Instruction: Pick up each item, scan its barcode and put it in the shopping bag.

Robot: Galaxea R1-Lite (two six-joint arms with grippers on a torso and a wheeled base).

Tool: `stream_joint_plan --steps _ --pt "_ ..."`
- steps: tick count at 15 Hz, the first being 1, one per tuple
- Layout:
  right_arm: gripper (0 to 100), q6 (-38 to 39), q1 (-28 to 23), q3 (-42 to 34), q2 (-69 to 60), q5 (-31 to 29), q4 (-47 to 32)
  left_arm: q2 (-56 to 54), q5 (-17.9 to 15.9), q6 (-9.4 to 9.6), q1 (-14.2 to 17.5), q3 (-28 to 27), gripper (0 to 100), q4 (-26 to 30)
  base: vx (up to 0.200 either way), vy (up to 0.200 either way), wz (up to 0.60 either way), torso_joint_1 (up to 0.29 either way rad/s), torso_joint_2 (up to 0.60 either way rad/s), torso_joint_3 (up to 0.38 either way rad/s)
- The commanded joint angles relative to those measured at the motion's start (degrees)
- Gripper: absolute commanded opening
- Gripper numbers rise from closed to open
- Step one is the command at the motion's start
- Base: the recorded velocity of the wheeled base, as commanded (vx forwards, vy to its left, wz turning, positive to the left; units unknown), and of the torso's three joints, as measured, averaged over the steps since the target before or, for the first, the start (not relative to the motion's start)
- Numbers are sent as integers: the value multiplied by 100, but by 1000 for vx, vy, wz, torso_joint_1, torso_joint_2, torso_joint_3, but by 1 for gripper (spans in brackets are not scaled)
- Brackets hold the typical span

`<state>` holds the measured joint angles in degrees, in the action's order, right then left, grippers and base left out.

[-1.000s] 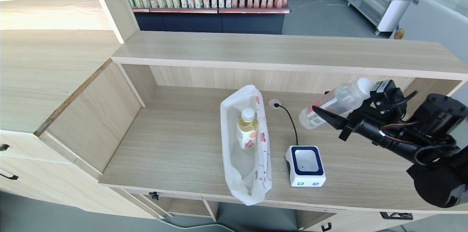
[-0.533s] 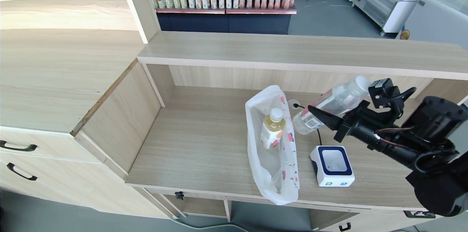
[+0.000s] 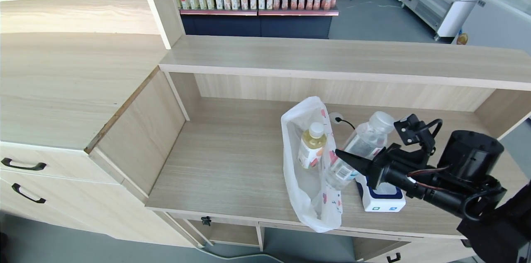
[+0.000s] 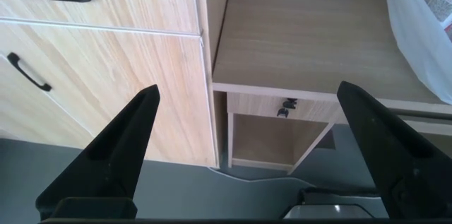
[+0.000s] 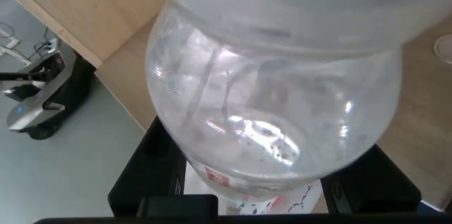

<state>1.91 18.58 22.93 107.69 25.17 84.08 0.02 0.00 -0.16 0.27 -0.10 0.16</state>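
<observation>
You have a clear water bottle (image 3: 365,142) clamped in the right gripper (image 3: 346,157), whose black fingers are closed on the bottle's lower body. The bottle is tilted, its white cap up and away from the fingertips and its base down beyond them. In the right wrist view, the bottle (image 5: 275,111) sits right against the camera between the two dark fingers.

Just past the fingertips is the white shopping bag (image 3: 309,196), open at the top. The bottle's base meets the bag's near side. You cannot tell whether it is already inside. A yellow drink bottle (image 3: 312,147) stands upright in the bag, a little farther from the gripper.

Directly beneath the gripper is the white, blue-rimmed scanner (image 3: 383,200), partly covered by it. The scanner and the bag both rest on the wooden table (image 3: 232,163).

Your left gripper (image 4: 247,93) is empty, its fingers spread wide apart. Below it are the table's front edge, drawers (image 4: 99,61) with black handles and grey floor. A corner of the bag (image 4: 424,26) shows off to one side.
</observation>
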Motion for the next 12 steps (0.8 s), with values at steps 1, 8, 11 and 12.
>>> stream_joint_plan --steps 1,8,11,12 --pt "0 -7 93 1 358 -30 47 -2 -9 -2 0 1 100 2 0 0 0 0 0 0" --pt "0 -859 128 493 1518 -443 91 -2 0 -2 0 1 100 2 0 0 0 0 0 0" --pt "0 -1009 155 616 1993 -443 592 -2 0 -2 0 1 100 2 0 0 0 0 0 0" --pt "0 -1026 172 678 2063 -443 592 -2 0 -2 0 1 100 2 0 0 0 0 0 0"
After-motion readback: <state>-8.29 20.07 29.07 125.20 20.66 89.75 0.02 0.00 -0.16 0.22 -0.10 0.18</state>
